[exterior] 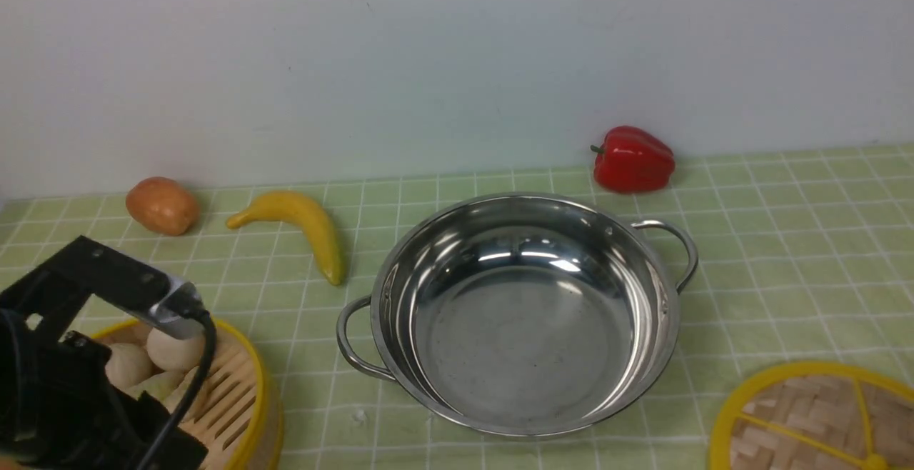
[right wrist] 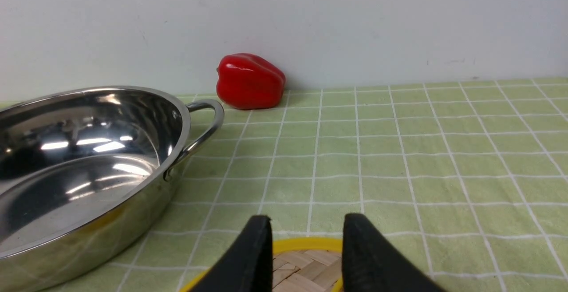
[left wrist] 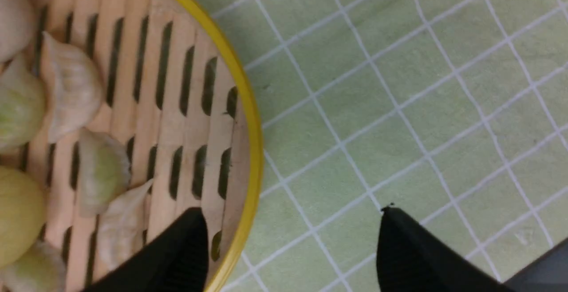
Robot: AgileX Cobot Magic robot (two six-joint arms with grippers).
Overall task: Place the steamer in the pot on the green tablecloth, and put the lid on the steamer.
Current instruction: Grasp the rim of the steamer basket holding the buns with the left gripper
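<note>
Shiny steel pot (exterior: 528,327), round slatted bamboo steamer (exterior: 263,384).

One pot (exterior: 525,327) (shiny as a mirror, with two handles (exterior: 351,345)), one steamer basket (exterior: 265,398), one woven lid (exterior: 792,413), one banana (exterior: 303,216), one red pepper (exterior: 633,161), one potato (exterior: 162,206) and one green tablecloth (exterior: 771,284).

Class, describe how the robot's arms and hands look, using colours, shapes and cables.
The left arm's hand is black and blocky, with a glossy silvery-grey patch and a dark cable looping beside it. The right hand shows two dark, tapering fingertips; its arm is out of view.
</note>
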